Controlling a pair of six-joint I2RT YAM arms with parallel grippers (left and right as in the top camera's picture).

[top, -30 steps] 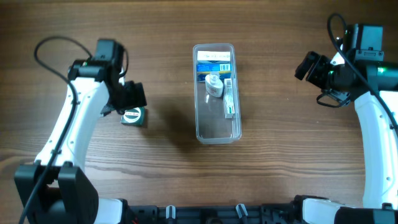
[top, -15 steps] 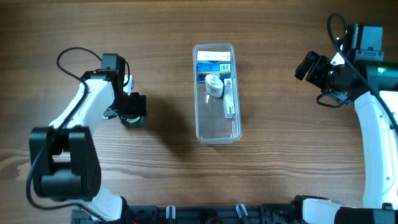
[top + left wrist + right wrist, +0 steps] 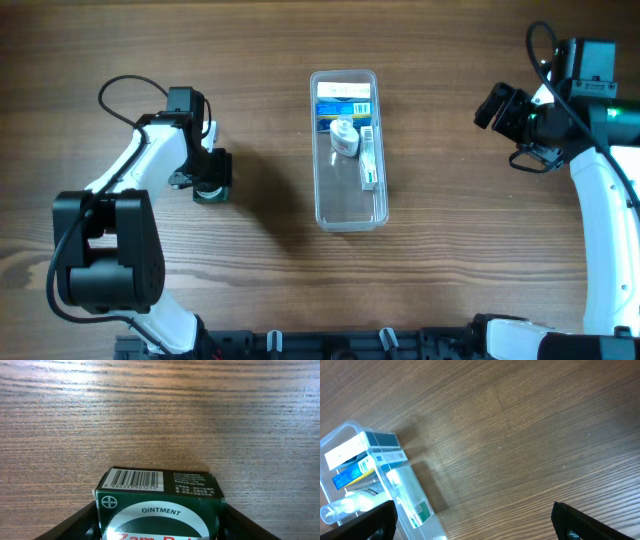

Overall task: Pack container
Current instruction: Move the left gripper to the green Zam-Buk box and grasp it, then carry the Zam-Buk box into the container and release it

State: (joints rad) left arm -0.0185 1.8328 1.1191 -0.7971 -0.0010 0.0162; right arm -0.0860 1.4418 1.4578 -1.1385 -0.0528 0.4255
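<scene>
Container (image 3: 350,207) lies mid-table, long axis near-to-far, directly right of the left gripper (image 3: 211,186), whose fingers are closing around the ointment box (image 3: 159,510). Right gripper (image 3: 472,522) is spread wide, empty.

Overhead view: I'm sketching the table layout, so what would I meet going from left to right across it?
left gripper → container → right gripper
</scene>
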